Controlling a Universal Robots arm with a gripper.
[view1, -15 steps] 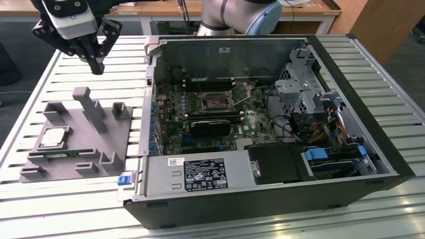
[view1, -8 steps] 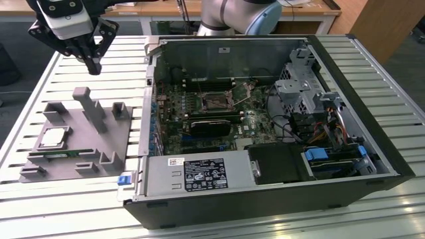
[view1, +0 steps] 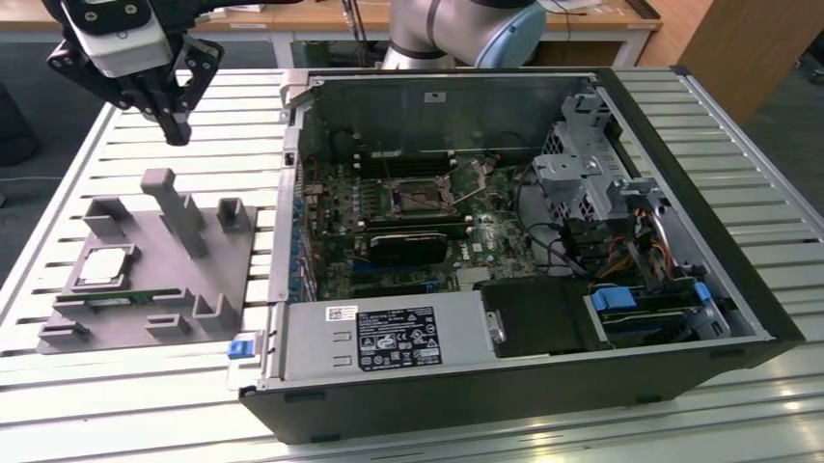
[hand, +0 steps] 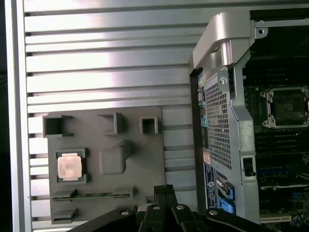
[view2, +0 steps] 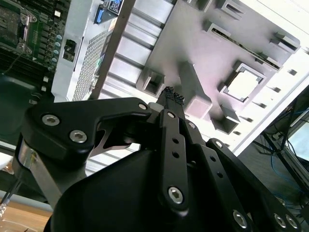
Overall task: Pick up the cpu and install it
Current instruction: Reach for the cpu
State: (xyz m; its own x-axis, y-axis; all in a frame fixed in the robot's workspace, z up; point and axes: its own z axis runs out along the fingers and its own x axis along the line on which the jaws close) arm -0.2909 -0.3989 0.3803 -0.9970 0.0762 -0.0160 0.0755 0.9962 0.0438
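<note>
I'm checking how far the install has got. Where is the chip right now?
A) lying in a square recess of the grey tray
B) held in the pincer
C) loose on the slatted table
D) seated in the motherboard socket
A: in the exterior view the chip lies in its recess on the grey tray, the pincer hangs above the tray, apart from it, and the motherboard socket is bare.

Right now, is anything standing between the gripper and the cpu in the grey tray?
Nothing covers the cpu; its top lies bare in the tray. But the tray's tall post stands beside its pocket, on the side toward the gripper, which hangs shut and empty.
</note>
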